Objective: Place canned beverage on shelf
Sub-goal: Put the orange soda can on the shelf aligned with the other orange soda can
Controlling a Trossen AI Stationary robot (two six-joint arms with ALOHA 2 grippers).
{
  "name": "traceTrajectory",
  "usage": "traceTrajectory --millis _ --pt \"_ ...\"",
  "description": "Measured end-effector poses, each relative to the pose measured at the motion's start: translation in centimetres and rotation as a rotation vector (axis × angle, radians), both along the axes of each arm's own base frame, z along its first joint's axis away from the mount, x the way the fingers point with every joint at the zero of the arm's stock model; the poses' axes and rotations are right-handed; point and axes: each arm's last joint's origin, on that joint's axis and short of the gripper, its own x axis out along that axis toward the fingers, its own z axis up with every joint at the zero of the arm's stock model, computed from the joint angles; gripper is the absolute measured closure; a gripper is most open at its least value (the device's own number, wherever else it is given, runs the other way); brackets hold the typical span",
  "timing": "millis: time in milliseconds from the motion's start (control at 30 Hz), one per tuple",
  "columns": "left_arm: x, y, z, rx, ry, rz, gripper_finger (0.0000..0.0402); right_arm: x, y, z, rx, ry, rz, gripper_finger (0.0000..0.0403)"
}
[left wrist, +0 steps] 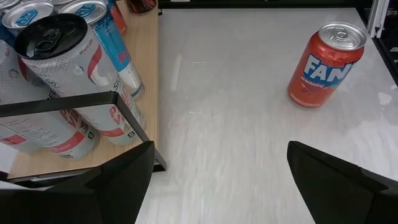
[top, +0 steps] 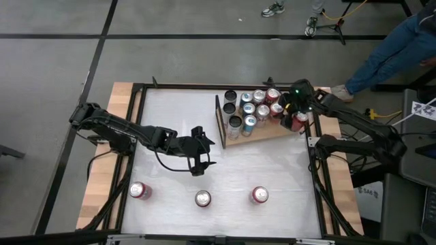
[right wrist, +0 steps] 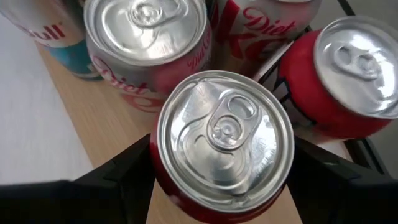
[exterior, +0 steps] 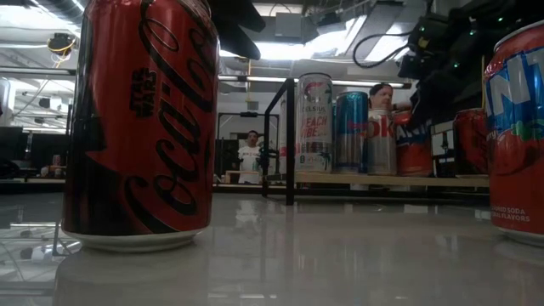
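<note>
The wooden shelf point(top: 267, 137) lies at the table's far right, with its black upright frame point(top: 219, 121) at its left end and several cans point(top: 251, 109) standing on it. My right gripper point(top: 298, 117) is over the shelf's right end, shut on a red can point(right wrist: 224, 134) that stands beside two Diet Coke cans point(right wrist: 146, 37) and another red can point(right wrist: 354, 74). My left gripper point(top: 201, 154) is open and empty at the table's middle, left of the frame. Its fingers point(left wrist: 124, 180) show in the left wrist view. My right gripper pinches the red can's side wall just below its top rim point(right wrist: 163, 163), one finger point(right wrist: 127, 174) on each side. The fingers come from above and point down. The can is upright over the shelf board point(right wrist: 93, 109). I cannot tell whether its base rests on the board.
Three red cans stand in a row near the table's front edge: left point(top: 139, 191), middle point(top: 203, 199) and right point(top: 259, 195). White tabletop point(top: 177, 116) lies left of the shelf. A person's legs point(top: 395, 47) show beyond the far right corner.
</note>
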Motion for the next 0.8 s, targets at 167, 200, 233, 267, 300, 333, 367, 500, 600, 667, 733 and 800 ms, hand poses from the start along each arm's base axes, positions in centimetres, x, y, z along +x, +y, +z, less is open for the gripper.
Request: traceTrajectory --millis 167,200,233,267,300,333,367,500,600,667,733,800 --pt "0.00 0.00 0.00 0.000 0.000 0.000 0.0044 0.13 -0.14 -0.17 -0.013 0.017 0.011 0.0120" --pt "0.00 0.00 0.00 0.000 0.000 0.000 0.0044 0.14 -0.12 -0.16 -0.014 0.016 0.014 0.0120" --pt "0.00 0.00 0.00 0.000 0.000 0.000 0.0044 0.14 -0.12 -0.16 -0.014 0.016 0.014 0.0120" --pt "0.00 0.00 0.00 0.000 0.000 0.000 0.0044 0.13 -0.12 -0.16 -0.013 0.017 0.014 0.0120" --pt "0.00 0.00 0.00 0.000 0.000 0.000 0.0044 0.13 -0.12 -0.16 -0.013 0.017 0.014 0.0120" --pt "0.00 0.00 0.00 0.000 0.000 0.000 0.0044 0.12 -0.13 -0.16 -0.015 0.020 0.011 0.0120" --pt "0.00 0.00 0.00 0.000 0.000 0.000 0.0044 0.12 -0.13 -0.16 -0.018 0.022 0.009 0.0120" --pt "0.00 0.00 0.00 0.000 0.000 0.000 0.0044 0.11 -0.14 -0.16 -0.021 0.026 0.005 0.0120" --pt "0.00 0.00 0.00 0.000 0.000 0.000 0.0044 0.11 -0.14 -0.17 -0.021 0.027 0.005 0.0120" --pt "0.00 0.00 0.00 0.000 0.000 0.000 0.0044 0.10 -0.13 -0.17 -0.021 0.027 0.005 0.0120" --pt "0.00 0.00 0.00 0.000 0.000 0.000 0.0044 0.10 -0.13 -0.17 -0.021 0.028 0.005 0.0120" --pt "0.00 0.00 0.00 0.000 0.000 0.000 0.0044 0.10 -0.14 -0.16 -0.022 0.028 0.005 0.0120"
